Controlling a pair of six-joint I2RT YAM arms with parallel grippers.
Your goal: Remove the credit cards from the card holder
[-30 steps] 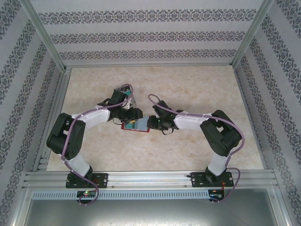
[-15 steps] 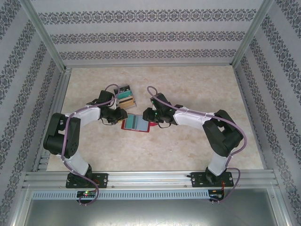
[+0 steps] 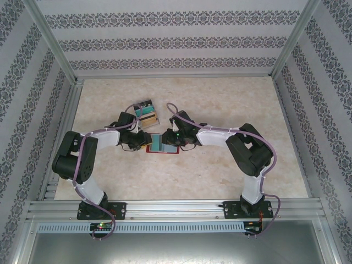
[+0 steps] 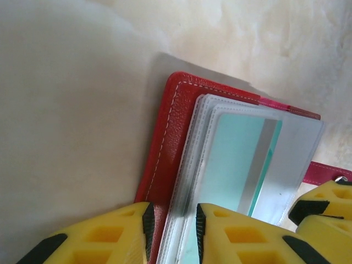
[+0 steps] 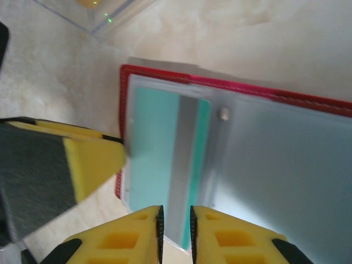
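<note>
Bench: a pale marbled bench (image 3: 236, 104) carries everything, with patterned walls (image 3: 176, 41) around it.
Card holder: the small flat red folding card holder (image 4: 165, 137) lies open and flat near the middle of the bench, inner face up, between the two claws.
Sleeves: clear plastic sleeves (image 4: 302, 148) are stacked inside the card holder. Their edges are slightly fanned at the end where the left claw stands.
Card: a teal card (image 5: 154, 143) with a grey stripe sits inside the top sleeve, within the holder's red rim.
Tab: a little red closing tab (image 4: 324, 171) sticks out from the holder's edge, just beside the right claw's yellow fingers.
Left claw: the left claw (image 4: 173, 228), yellow with black pads, points down at one end of the holder. Its fingers stand a narrow gap apart, with the red cover's rim and the sleeve edges showing in the gap. They are not pinching anything yet.
Right claw: the right claw (image 5: 175, 220) is at the edge of the sleeve that holds the teal card. Its fingers are nearly together, the slim gap in line with the grey stripe. Whether it grips the sleeve or card cannot be told.
Card box: a clear plastic box of flat teal, tan and dark cards lies on the bench beyond the left claw, apart from the holder.
</note>
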